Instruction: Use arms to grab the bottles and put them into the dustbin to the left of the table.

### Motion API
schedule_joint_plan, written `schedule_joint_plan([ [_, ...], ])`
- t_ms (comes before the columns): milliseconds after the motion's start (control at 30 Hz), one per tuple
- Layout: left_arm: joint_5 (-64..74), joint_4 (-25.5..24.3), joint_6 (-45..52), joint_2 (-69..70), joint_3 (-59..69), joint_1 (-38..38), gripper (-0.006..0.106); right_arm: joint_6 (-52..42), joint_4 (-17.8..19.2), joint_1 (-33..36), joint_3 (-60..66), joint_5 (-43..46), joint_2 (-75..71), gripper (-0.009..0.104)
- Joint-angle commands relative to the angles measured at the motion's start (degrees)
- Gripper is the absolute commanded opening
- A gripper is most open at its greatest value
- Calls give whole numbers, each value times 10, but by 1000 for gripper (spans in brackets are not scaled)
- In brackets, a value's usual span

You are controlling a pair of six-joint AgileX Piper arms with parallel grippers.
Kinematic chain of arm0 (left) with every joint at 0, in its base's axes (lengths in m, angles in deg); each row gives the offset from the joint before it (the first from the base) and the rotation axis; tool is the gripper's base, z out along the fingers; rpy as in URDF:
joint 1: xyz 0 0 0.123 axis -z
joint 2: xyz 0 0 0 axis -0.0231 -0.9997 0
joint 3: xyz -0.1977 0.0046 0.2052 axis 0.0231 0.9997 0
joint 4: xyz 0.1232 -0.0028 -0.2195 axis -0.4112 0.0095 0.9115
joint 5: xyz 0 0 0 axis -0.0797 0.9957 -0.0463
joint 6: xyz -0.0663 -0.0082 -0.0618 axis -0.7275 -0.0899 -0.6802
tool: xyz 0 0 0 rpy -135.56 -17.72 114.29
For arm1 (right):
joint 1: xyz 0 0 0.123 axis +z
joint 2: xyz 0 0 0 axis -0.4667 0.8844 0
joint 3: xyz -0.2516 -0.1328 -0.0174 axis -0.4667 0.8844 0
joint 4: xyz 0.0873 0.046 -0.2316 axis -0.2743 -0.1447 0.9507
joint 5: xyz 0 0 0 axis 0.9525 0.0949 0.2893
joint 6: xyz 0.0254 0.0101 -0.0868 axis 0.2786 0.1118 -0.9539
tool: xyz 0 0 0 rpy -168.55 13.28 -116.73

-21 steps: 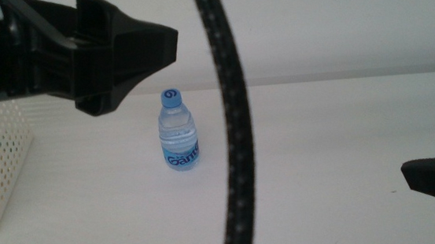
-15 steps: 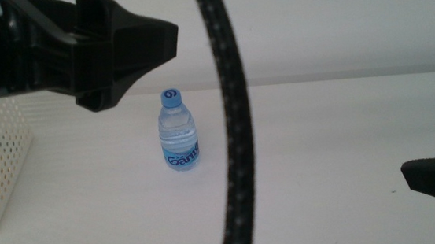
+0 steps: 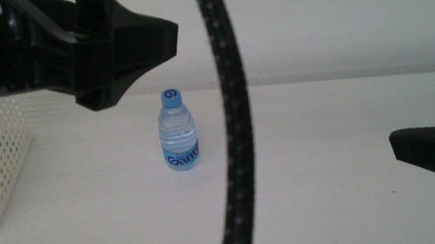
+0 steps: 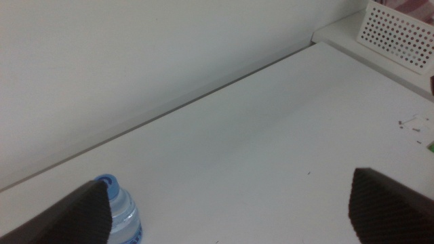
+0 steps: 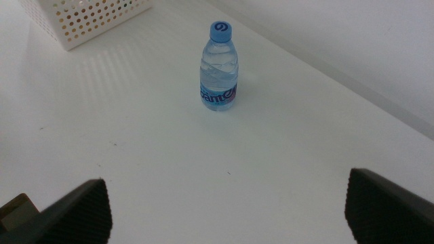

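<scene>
Both tools gape: left (image 3: 129,55), right (image 5: 227,203); water bottle (image 3: 178,131) label readable.

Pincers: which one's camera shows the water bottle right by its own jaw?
The left pincer: the water bottle appears beside one jaw in its view, but stands well below it. The right pincer is open too, but the bottle appears well clear of its jaws.

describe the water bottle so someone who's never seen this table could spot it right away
On the white table, look right of the perforated white dustbin at its left edge. The small clear water bottle stands upright and alone near the back wall. Its blue cap and blue label set it apart.
</scene>
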Motion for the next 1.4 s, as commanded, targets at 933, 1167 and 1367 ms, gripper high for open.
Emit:
schedule_joint_plan([
  [933, -479, -14, -4, 65, 502, -21, 94, -5, 2, 1, -3, 10, -2, 92],
  [1167, -546, -20, -18, -2, 506, -29, 94, -5, 2, 1, -3, 10, -2, 92],
  [1367, -637, -13, -18, -79, 515, -29, 94, -5, 2, 1, -3, 10, -2, 92],
])
